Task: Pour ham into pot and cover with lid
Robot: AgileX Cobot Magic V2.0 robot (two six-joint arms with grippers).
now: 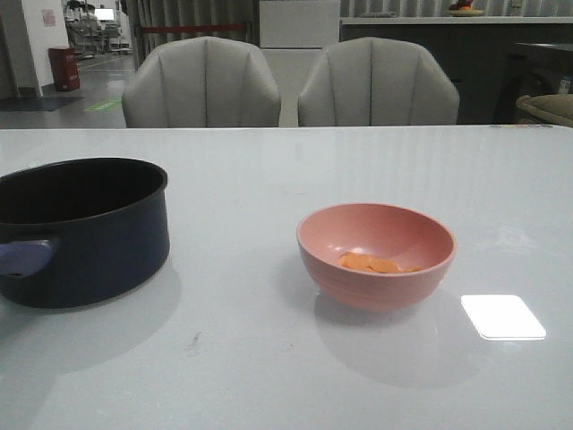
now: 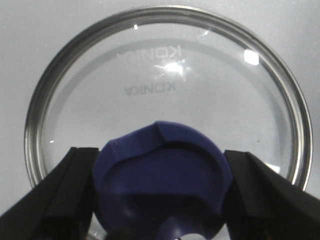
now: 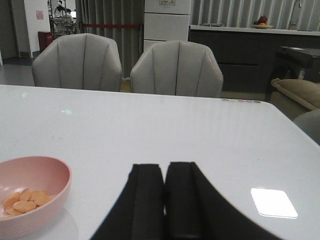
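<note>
The ham (image 1: pixel 369 263) is a small pile of orange slices in a salmon-pink bowl (image 1: pixel 376 291) right of the table's middle. The dark navy pot (image 1: pixel 98 242) stands at the left with its blue handle (image 1: pixel 25 257) towards me, and it looks empty. The glass lid (image 2: pixel 165 75) shows only in the left wrist view, over the white tabletop. My left gripper (image 2: pixel 161 152) is shut on its blue knob (image 2: pixel 162 175), one finger on each side. In the right wrist view my right gripper (image 3: pixel 164 167) is shut and empty, to the right of the bowl (image 3: pixel 45 170) with the ham (image 3: pixel 25 200). Neither gripper shows in the front view.
Two grey chairs (image 1: pixel 201 85) (image 1: pixel 378 85) stand behind the table's far edge. A bright patch of reflected light (image 1: pixel 503 316) lies on the table right of the bowl. A dark counter runs along the back right.
</note>
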